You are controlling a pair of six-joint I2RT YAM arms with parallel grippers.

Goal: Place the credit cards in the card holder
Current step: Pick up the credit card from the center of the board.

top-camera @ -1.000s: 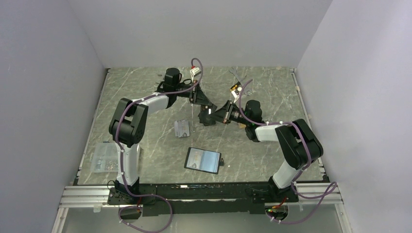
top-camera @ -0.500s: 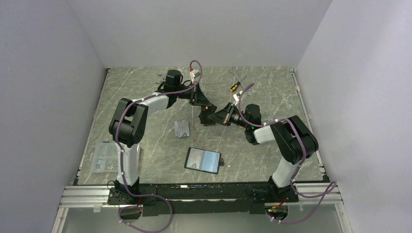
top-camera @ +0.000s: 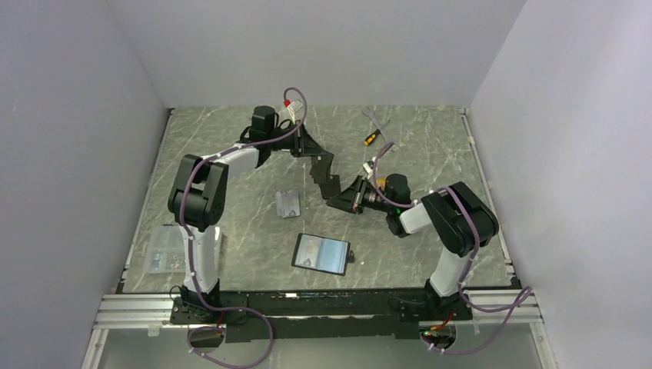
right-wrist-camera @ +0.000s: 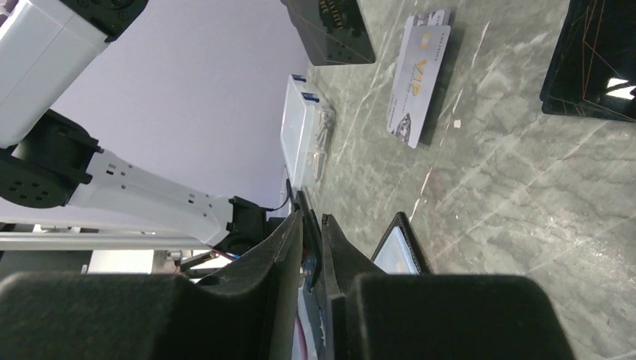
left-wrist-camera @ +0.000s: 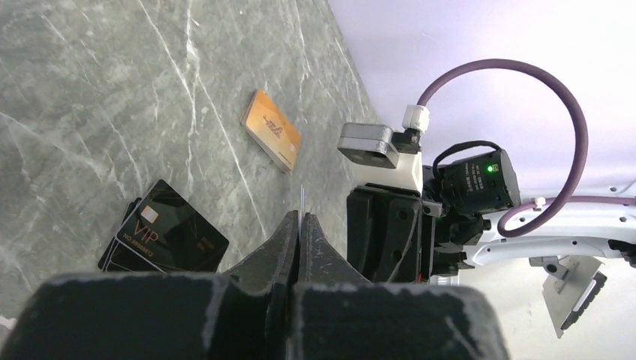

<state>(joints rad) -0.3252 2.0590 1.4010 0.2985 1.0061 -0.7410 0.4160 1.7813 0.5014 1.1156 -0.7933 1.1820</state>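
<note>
My left gripper is shut on a thin credit card, seen edge-on and poking just past the fingertips. Below it, black cards and a gold-orange card lie on the table. Silver cards lie left of centre. The left gripper and the right gripper are a short way apart at mid-table. My right gripper has its jaws slightly apart, with nothing between them. The stitched black card holder with pale lining lies open on the table.
The open card holder lies near the front centre. A clear box of small parts sits at the front left. Small tools lie at the back right. The left arm's base stands at the front left edge.
The right gripper has sunk lower and nearer, and its jaws have parted a little. The left arm has drawn back from it, still pinching its card.
</note>
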